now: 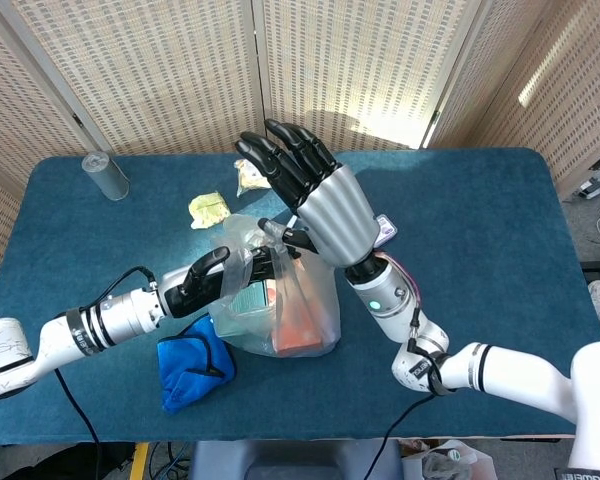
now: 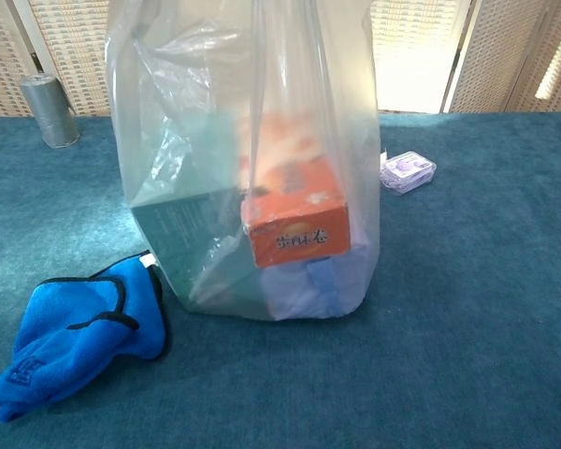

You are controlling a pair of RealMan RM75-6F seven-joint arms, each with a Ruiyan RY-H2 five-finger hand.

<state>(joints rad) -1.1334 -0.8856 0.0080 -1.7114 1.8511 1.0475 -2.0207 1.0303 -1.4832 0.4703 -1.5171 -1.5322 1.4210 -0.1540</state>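
Blue cloth (image 2: 70,327) lies crumpled on the teal table (image 1: 480,230), near front-left. Grey metal can (image 2: 49,110) upright at far-left corner. Two yellowish crumpled wrappers (image 1: 208,209) (image 1: 250,177) near far edge. Small purple packet (image 2: 408,171) right of centre.

A clear plastic bag (image 2: 252,140) holding an orange box (image 2: 297,220) stands beside a blue cloth (image 2: 75,332).

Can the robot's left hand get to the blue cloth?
Probably yes, once free. The blue cloth lies uncovered right beside the left hand, but that hand is gripping the plastic bag.
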